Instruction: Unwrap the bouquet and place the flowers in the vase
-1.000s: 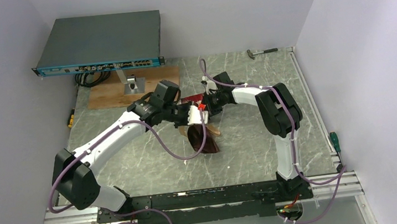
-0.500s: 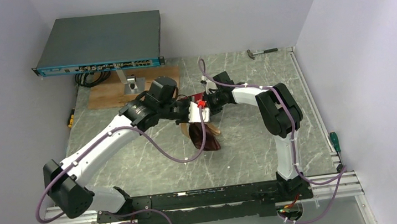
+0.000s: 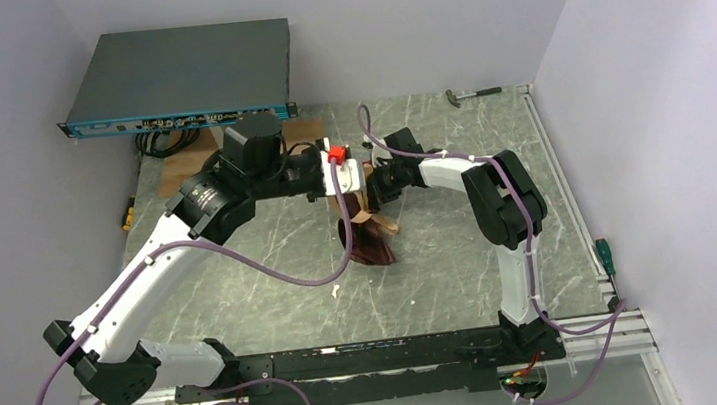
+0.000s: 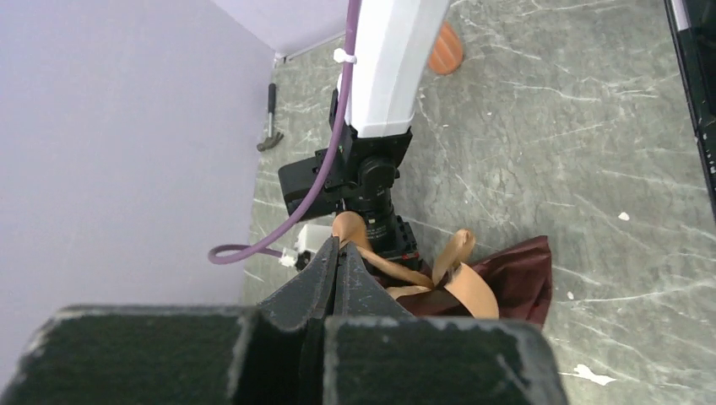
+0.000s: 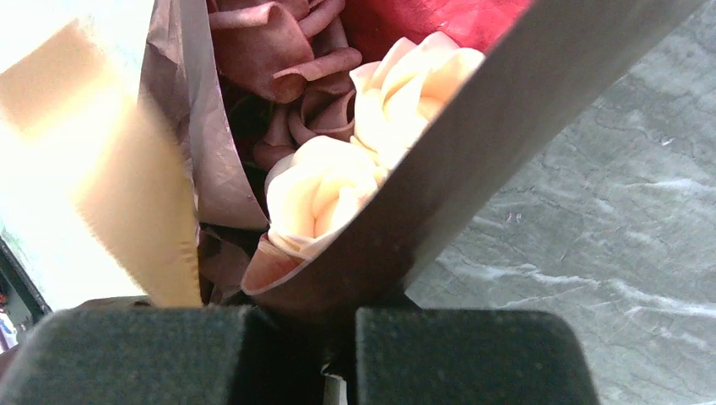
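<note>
The bouquet (image 3: 371, 243), dark red crinkled paper, lies mid-table with its tan ribbon (image 3: 377, 223) partly loosened. My left gripper (image 3: 355, 191) is above it, shut on one end of the ribbon (image 4: 359, 229), which runs taut down to the wrapping (image 4: 515, 278). My right gripper (image 3: 381, 192) holds the bouquet from the right, shut on an edge of the wrapping paper (image 5: 473, 152). Pale cream roses, the flowers (image 5: 325, 190), sit inside the paper right before its fingers. The orange vase (image 4: 445, 51) shows only in the left wrist view, beyond the right arm.
A network switch (image 3: 180, 75) stands on a post over a wooden board (image 3: 192, 172) at the back left. A hammer (image 3: 474, 95) lies at the back edge. A green-handled screwdriver (image 3: 604, 257) rests on the right rail. Walls close three sides.
My left arm has swung back and up, drawing the ribbon end away from the bouquet. The bouquet has shifted slightly. The right gripper has stayed in place.
</note>
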Controlling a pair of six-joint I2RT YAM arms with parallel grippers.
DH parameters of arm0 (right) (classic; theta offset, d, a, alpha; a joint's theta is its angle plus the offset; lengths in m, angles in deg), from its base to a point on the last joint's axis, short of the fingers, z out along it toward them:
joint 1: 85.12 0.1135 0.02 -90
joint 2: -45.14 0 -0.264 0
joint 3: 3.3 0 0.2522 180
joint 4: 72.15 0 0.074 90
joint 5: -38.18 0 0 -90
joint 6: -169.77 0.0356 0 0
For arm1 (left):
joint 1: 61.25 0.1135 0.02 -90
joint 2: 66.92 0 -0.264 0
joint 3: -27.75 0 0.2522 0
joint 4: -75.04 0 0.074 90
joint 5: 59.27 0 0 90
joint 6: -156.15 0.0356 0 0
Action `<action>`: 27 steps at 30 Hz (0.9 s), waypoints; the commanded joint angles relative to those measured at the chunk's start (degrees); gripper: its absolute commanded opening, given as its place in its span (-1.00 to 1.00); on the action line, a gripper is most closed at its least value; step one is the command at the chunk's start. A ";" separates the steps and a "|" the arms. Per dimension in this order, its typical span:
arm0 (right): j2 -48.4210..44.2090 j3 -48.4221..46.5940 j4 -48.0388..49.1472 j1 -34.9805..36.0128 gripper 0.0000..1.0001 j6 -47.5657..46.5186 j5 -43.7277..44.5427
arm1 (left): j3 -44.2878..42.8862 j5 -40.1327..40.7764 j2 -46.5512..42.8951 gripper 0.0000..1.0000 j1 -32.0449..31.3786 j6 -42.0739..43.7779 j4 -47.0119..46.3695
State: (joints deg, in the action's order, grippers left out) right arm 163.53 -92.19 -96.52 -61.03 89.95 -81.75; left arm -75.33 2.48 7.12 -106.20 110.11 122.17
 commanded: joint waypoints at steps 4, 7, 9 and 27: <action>1.59 1.88 -1.31 0.03 -1.00 -3.87 8.79 | -8.59 1.25 -0.85 -1.00 -0.40 -7.88 1.50; 1.56 1.92 -1.18 0.09 -1.00 -3.68 8.52 | -8.17 -2.04 -1.20 -1.00 -0.40 -5.32 7.49; 1.49 1.85 -1.17 0.15 -1.00 -3.39 8.10 | -5.99 -6.13 -1.95 -1.00 -0.42 -1.83 13.42; -1.87 -2.98 -6.21 0.07 0.02 1.58 -1.23 | 16.98 -7.92 -2.60 0.21 1.84 5.44 21.46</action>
State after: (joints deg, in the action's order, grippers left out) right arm 163.09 -93.46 -97.70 -60.77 91.37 -83.85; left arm -55.88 -2.90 3.86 -107.62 118.37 147.78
